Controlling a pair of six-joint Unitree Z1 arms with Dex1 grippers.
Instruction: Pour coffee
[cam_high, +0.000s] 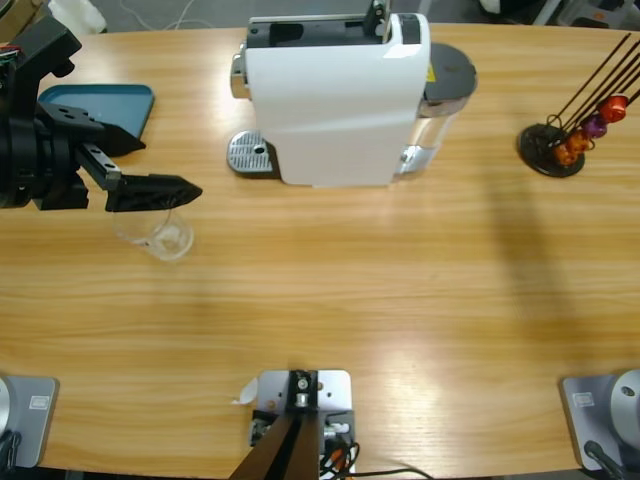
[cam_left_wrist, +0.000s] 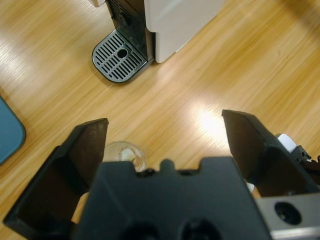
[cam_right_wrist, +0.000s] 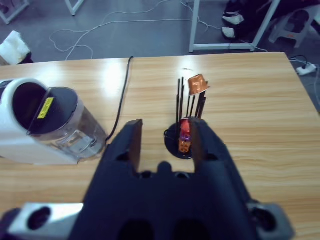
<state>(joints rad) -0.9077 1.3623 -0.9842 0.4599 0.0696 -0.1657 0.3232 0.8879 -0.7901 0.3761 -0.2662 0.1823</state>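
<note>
A small clear glass tumbler stands on the wooden table at the left and looks clear; coffee is out of view. My left gripper hovers just over the tumbler's far side, pointing toward the white coffee machine. In the left wrist view the left gripper is wide open, and the tumbler peeks out beside the left jaw, partly hidden by the gripper body. The machine's drip tray lies ahead. My right gripper is open and holds nothing, with the capsule stand ahead between its jaws.
A blue tray lies at the back left behind the left arm. The black wire capsule stand with orange and purple capsules sits at the far right. The machine's water tank faces the right gripper, and a black cable runs across the table.
</note>
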